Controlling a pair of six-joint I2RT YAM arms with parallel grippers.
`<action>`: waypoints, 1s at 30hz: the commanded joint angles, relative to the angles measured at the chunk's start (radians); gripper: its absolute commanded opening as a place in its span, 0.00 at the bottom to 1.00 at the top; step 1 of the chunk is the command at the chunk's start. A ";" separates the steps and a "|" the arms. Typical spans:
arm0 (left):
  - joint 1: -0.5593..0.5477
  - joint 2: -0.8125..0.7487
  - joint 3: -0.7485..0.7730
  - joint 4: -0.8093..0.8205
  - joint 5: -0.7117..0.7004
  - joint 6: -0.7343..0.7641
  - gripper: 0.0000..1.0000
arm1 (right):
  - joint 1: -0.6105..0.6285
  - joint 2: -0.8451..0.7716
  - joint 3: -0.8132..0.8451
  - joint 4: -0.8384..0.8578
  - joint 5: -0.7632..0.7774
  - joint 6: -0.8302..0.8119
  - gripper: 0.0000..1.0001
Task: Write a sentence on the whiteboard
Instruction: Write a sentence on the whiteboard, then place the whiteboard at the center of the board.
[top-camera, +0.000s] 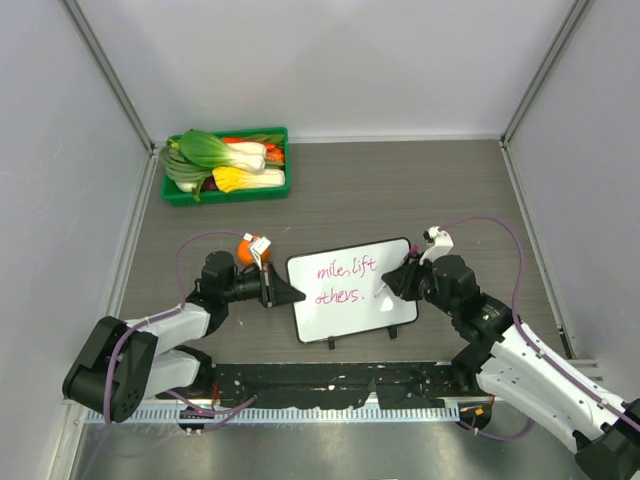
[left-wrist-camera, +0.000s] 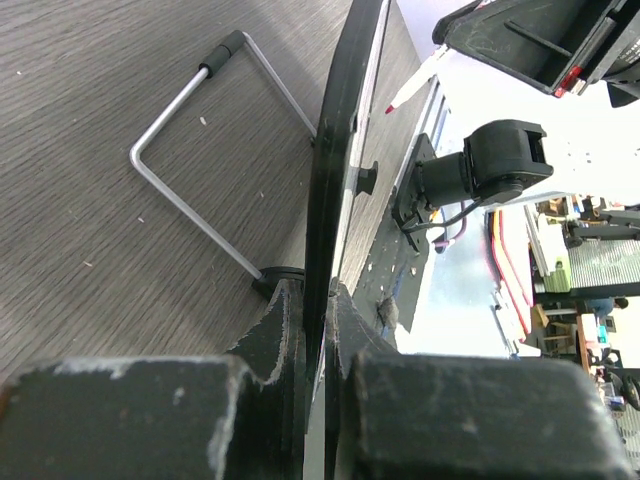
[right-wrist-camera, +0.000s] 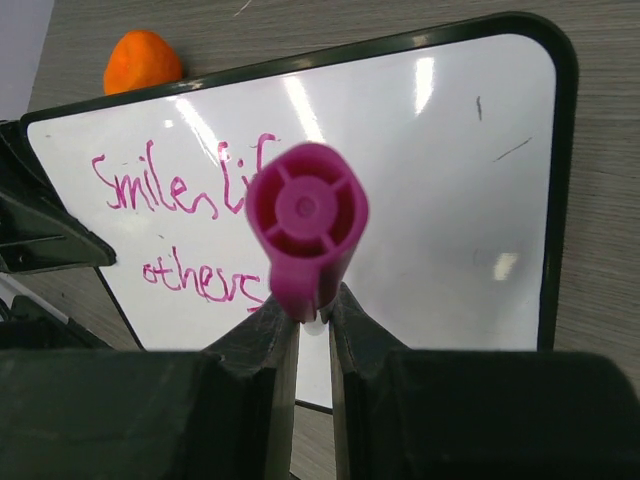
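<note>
The whiteboard (top-camera: 352, 289) lies near the table's front, between both arms. The sentence (top-camera: 343, 281) is magenta script in two lines, reading about "Smile, lift / others." My left gripper (top-camera: 277, 291) is shut on the whiteboard's left edge; the left wrist view shows the black frame (left-wrist-camera: 335, 150) edge-on between the fingers. My right gripper (top-camera: 397, 283) is shut on a magenta marker (right-wrist-camera: 305, 225), held over the board's right part, just past the end of the second line (right-wrist-camera: 195, 280). The marker's tip is hidden behind its end cap.
A green tray (top-camera: 227, 190) of vegetables stands at the back left. An orange ball (top-camera: 247, 250) lies just behind my left gripper, also in the right wrist view (right-wrist-camera: 143, 60). The board's wire stand (left-wrist-camera: 190, 170) rests on the table. Grey walls enclose the table.
</note>
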 joint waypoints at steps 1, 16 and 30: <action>0.007 0.003 -0.004 -0.085 -0.190 0.088 0.03 | -0.065 -0.003 0.063 -0.022 -0.093 -0.035 0.01; 0.007 -0.047 -0.007 -0.145 -0.276 0.092 0.20 | -0.205 -0.032 0.120 -0.060 -0.235 -0.102 0.01; 0.007 -0.237 0.003 -0.284 -0.363 0.118 0.72 | -0.208 -0.034 0.109 -0.007 -0.303 -0.092 0.01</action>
